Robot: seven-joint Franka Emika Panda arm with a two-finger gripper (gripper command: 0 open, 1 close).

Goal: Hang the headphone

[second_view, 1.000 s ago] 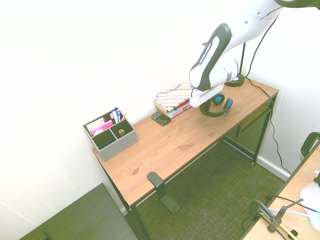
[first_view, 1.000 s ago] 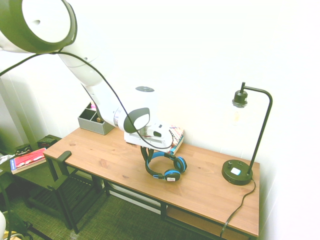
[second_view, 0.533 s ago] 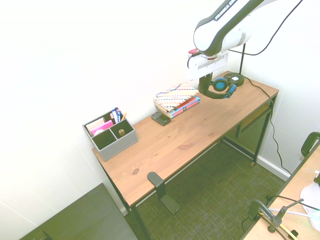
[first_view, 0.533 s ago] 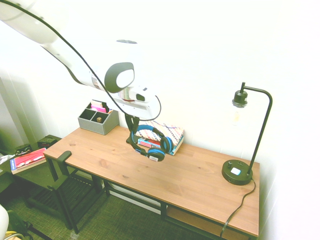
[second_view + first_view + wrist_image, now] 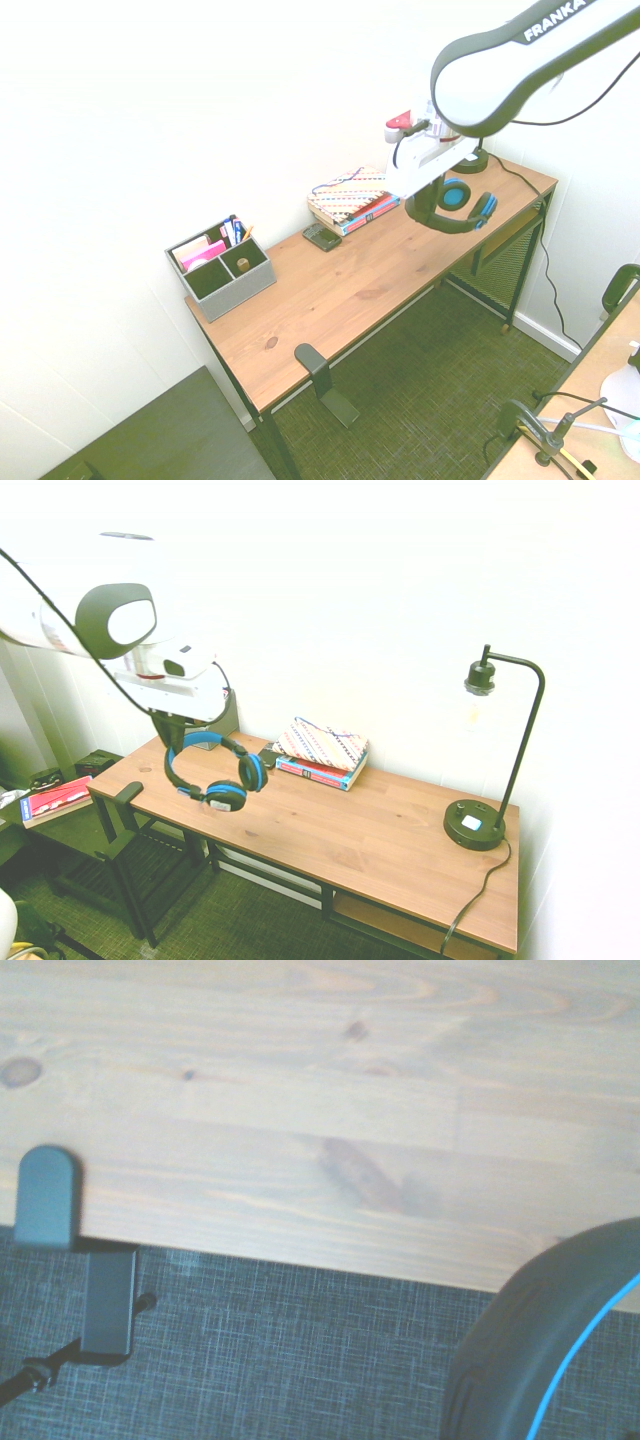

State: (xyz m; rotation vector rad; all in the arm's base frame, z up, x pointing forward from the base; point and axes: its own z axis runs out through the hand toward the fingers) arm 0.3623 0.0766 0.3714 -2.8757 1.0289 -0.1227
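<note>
First exterior view: the gripper (image 5: 168,720) is closed on the headband of the headphone (image 5: 217,773), which hangs in the air over the worktop (image 5: 330,820), to the side of the hook (image 5: 128,794) where the books (image 5: 322,754) lie. The grip is at the band; both ear cups hang free. Judged handling: light, with a springy band and padded cups that may swing or twist about the pinch. The band is the right place to hold, provided enough of its inner curve stays free to go over the hook; squeezing the cups would be less secure.

Second exterior view: the headphone is raised clear of the worktop, well apart from the hook. Finish: black headband with blue trim, round black cups with blue showing on them. A small pale label, legible only as a patch, shows on one cup in the first exterior view.

Wrist view: part of the dark padded band with a blue edge line appears, apart from the hook, whose upper plate sits on the worktop's edge. Padding appears smooth; slippage is a moderate risk.
</note>
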